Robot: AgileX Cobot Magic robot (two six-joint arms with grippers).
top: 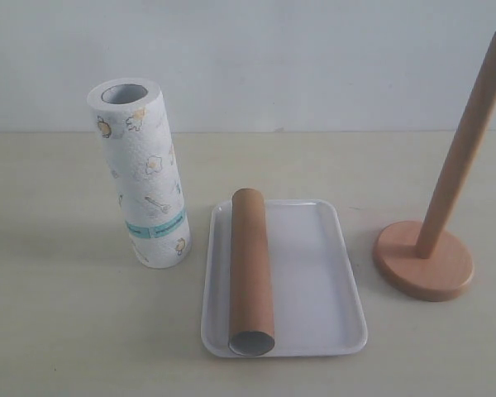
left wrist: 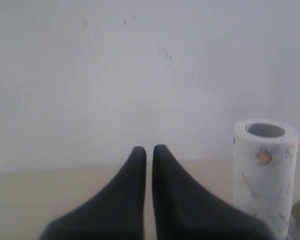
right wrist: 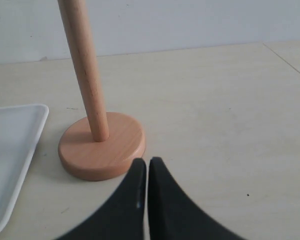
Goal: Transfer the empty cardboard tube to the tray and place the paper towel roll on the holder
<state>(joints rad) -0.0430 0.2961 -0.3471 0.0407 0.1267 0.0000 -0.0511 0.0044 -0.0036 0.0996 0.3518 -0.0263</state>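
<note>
Right hand (right wrist: 147,162), closed to a slit and empty, is sitting just short of the wooden disc-based holder (right wrist: 101,145). Left hand (left wrist: 149,150), likewise, is moving near the upright printed paper towel roll (left wrist: 265,175). Brown cardboard tube (top: 251,265) is lying in the white tray (top: 318,281), 9 o'clock side.

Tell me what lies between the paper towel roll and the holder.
The white tray, with the empty cardboard tube lying in it, lies between the paper towel roll and the holder. Both lie low.
</note>
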